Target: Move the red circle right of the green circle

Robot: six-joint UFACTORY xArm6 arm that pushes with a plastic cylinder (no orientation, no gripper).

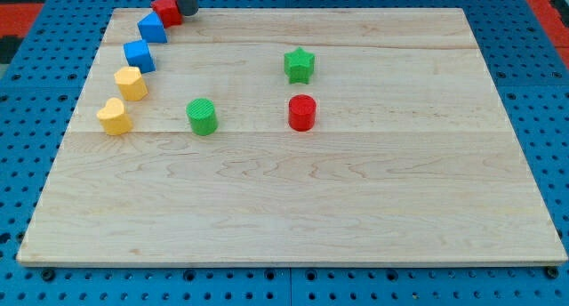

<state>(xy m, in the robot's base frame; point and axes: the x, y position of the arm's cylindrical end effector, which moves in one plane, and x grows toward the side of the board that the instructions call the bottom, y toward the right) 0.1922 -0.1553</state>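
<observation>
You are looking at a pale wooden desk (293, 208) sitting on a blue pegboard (36, 146). The red circle (302, 112) is standing near the middle of the desk, to the view's right of the green circle (203, 116), with a clear gap of bare wood lying between them; the two are sitting at roughly the same height in the view. The green star (300, 65) is sitting just above the red circle, close but not touching. Along the view's left edge a curved row of blocks is running upward: a yellow heart-like block (114, 116) at the bottom, a second yellow block (131, 83) above it, a blue block (139, 55), another blue block (152, 27), and a red block (166, 10) at the top. The dark rod is entering at the view's top, and my tip (186, 12) is resting just beside that top red block, on its right, well apart from both circles. The rod is my right gripper, and it is not gripping anything.
</observation>
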